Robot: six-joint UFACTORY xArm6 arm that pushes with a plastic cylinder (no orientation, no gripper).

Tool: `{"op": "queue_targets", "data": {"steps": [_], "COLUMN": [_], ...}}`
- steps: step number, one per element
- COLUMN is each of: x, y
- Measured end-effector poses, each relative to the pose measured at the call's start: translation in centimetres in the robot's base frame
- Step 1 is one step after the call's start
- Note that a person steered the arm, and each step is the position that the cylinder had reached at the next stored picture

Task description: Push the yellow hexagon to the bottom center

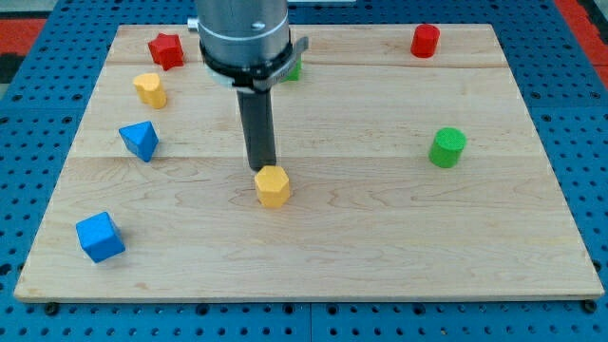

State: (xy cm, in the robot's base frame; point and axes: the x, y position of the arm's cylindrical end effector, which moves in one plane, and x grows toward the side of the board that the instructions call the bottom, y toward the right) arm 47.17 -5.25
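The yellow hexagon (273, 186) lies a little left of the board's middle, in the lower half. My tip (262, 169) stands right behind it, touching its upper left edge. The dark rod rises from there toward the view's top, and the arm's grey body hides part of the board's top edge.
A second yellow block (149, 89), a red star (166, 49), a blue triangular block (141, 140) and a blue cube (100, 237) sit on the left. A green star (293, 68) is mostly hidden behind the arm. A red cylinder (425, 40) and green cylinder (446, 147) sit on the right.
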Motion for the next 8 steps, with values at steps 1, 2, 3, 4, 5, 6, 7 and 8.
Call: {"op": "queue_targets", "data": {"steps": [1, 2, 3, 4, 5, 6, 7, 8], "x": [3.5, 5.0, 4.9, 4.5, 4.9, 6.8, 7.7, 7.6], "y": [0.2, 2.1, 4.6, 6.8, 8.8, 8.8, 8.8, 8.2]}}
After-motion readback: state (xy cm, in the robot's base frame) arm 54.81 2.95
